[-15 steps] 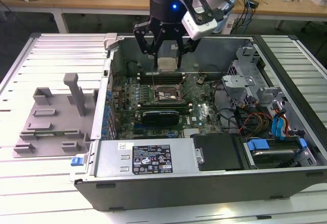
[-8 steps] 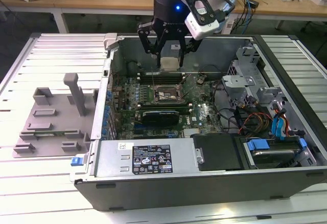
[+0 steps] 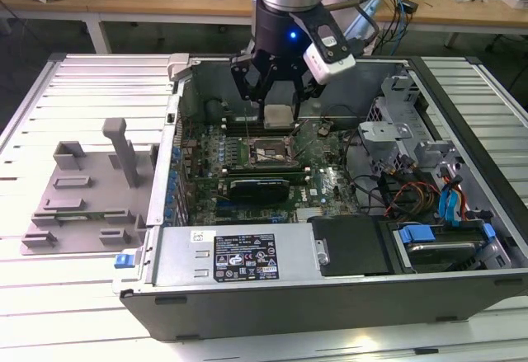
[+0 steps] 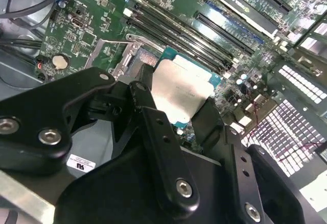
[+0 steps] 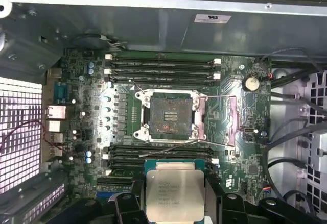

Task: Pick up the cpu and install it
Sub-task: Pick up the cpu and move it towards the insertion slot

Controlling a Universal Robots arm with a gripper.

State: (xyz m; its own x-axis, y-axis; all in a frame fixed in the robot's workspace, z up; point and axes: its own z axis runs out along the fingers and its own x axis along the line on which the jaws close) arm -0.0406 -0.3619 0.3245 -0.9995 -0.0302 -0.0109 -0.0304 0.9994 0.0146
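The black metal pincer (image 3: 278,105) is closed about half open on the cpu (image 3: 278,116), a small flat chip with a matte silvery-grey metal top and a thin teal-green rim. Black fingers (image 4: 148,104) press against two opposite edges of the chip. The cpu lies level with its metal top facing upward. It is close to square, so no long axis stands out, and in the first wrist view its edges (image 5: 175,196) run parallel to the socket frame. It hangs inside the open dark metal computer case (image 3: 330,296), above the green motherboard (image 5: 245,132). It is near the bare, open square processor socket (image 5: 168,116) but not seated in it. Outside the case, a grey plastic fixture block (image 3: 82,197) rests on the pale ribbed metal surface (image 3: 49,106).
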